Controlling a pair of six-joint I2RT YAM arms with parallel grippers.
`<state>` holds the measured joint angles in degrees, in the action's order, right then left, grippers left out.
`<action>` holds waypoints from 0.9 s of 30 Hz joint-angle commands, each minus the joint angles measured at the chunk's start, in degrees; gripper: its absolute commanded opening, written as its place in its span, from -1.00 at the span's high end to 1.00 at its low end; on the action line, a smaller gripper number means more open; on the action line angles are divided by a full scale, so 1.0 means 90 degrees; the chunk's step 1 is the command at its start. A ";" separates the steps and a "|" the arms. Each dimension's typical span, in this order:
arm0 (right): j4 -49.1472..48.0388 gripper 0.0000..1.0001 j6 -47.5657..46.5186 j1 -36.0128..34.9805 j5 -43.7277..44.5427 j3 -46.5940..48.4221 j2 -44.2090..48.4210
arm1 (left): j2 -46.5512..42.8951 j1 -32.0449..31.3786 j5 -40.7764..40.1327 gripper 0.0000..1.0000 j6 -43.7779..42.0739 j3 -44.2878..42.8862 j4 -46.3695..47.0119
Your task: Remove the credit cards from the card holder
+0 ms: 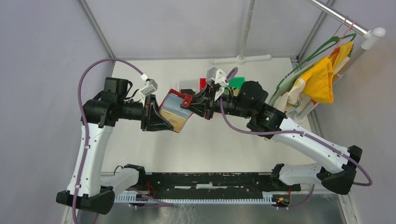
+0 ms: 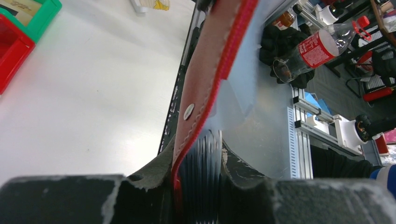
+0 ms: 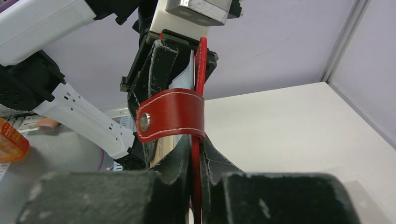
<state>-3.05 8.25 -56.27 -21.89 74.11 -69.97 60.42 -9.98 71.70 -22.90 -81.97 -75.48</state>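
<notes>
Spanning centre frame, the dark red leather card holder [image 1: 172, 108] was clamped by left gripper [image 1: 160, 119] and right gripper [image 1: 199, 105], its tan plastic card [image 1: 180, 121] nearer the left.

I saw the white table [image 1: 210, 144] carrying a red bin [image 1: 202, 83] and green bin [image 1: 237, 82] side by side toward twelve o'clock.

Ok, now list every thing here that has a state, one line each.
card holder, open, held in the air between both grippers
strap tab, unsnapped, hanging loose
credit cards, stacked inside the card holder, none out
left gripper, shut on the card holder
right gripper, shut on the card holder's flap
yellow cloth, hanging on a hanger
</notes>
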 commanded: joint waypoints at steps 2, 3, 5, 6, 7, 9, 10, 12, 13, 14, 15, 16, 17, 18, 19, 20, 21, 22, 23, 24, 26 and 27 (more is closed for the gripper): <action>-0.0682 0.97 0.0563 0.0005 -0.0187 0.0056 0.0140 | -0.0083 0.0003 0.0158 0.20 0.0081 -0.0269 0.0406; -0.1038 1.00 0.0830 0.0002 -0.0217 -0.0118 0.0209 | -0.0122 0.0005 0.0136 0.03 0.0360 -0.0246 0.0688; -0.2128 1.00 0.1658 0.0002 -0.0149 -0.0615 0.0339 | -0.0258 0.0005 0.0145 -0.23 0.1058 -0.0125 0.1423; -0.2645 1.00 0.2019 0.0002 -0.0130 -0.0835 0.0366 | -0.0344 0.0003 0.0169 -0.34 0.1532 -0.0034 0.1945; -0.3284 1.00 0.2443 0.0002 -0.0096 -0.1095 0.0381 | -0.0472 0.0008 0.0177 -0.40 0.2015 0.0093 0.2491; -0.4175 1.00 0.3089 0.0002 0.0114 -0.1437 0.0410 | -0.0728 0.0006 0.0182 -0.46 0.2956 0.0320 0.3610; -0.4549 1.00 0.3336 0.0002 0.0276 -0.1563 0.0421 | -0.0854 0.0003 0.0218 -0.47 0.3256 0.0433 0.4025; -0.5234 1.00 0.3708 0.0002 0.0556 -0.1837 0.0439 | -0.1066 0.0005 0.0313 -0.47 0.3690 0.0608 0.4609; -0.5507 1.00 0.3870 0.0002 0.0654 -0.1936 0.0427 | -0.1138 0.0005 0.0325 -0.47 0.3848 0.0678 0.4802; -0.5848 1.00 0.4047 0.0002 0.0768 -0.2038 0.0413 | -0.1208 0.0005 0.0306 -0.46 0.3925 0.0725 0.4913; -0.6126 1.00 0.4197 0.0003 0.0842 -0.2126 0.0395 | -0.1265 0.0005 0.0262 -0.46 0.3970 0.0758 0.4962; -0.6457 1.00 0.4332 -0.0007 0.0967 -0.2243 0.0375 | -0.1319 0.0005 0.0218 -0.45 0.3986 0.0785 0.4973; -0.6826 1.00 0.4510 -0.0008 0.1074 -0.2342 0.0342 | -0.1368 0.0009 0.0166 -0.43 0.4006 0.0817 0.4995; -0.7060 1.00 0.4632 -0.0012 0.1193 -0.2432 0.0294 | -0.1418 0.0008 0.0088 -0.42 0.4076 0.0859 0.5074; -0.7232 1.00 0.4744 -0.0024 0.1271 -0.2462 0.0246 | -0.1467 0.0010 0.0002 -0.39 0.4222 0.0915 0.5237; -0.7316 1.00 0.4809 -0.0043 0.1307 -0.2447 0.0177 | -0.1542 0.0007 -0.0121 -0.35 0.4499 0.1002 0.5464; -0.7354 1.00 0.4841 -0.0077 0.1310 -0.2393 0.0124 | -0.1608 0.0008 -0.0309 -0.25 0.4773 0.1095 0.5746; -0.7382 1.00 0.4845 -0.0117 0.1315 -0.2343 0.0072 | -0.1697 0.0005 -0.0602 -0.11 0.5126 0.1193 0.6033; -0.7395 1.00 0.4832 -0.0165 0.1381 -0.2326 0.0044 | -0.1776 0.0005 -0.0845 -0.02 0.5496 0.1315 0.6367; -0.7427 1.00 0.4826 -0.0193 0.1479 -0.2340 0.0032 | -0.1827 0.0005 -0.0949 0.02 0.5807 0.1420 0.6707; -0.7649 1.00 0.4828 -0.0258 0.1679 -0.2408 -0.0012 | -0.1851 0.0005 -0.1005 0.06 0.6414 0.1533 0.7326; -0.7714 1.00 0.4844 -0.0284 0.1738 -0.2421 -0.0056 | -0.1820 0.0007 -0.1000 0.07 0.6690 0.1527 0.7589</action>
<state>-61.58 49.23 -57.76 -10.85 51.35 -70.06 44.29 -9.93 66.76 21.98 -69.19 -22.20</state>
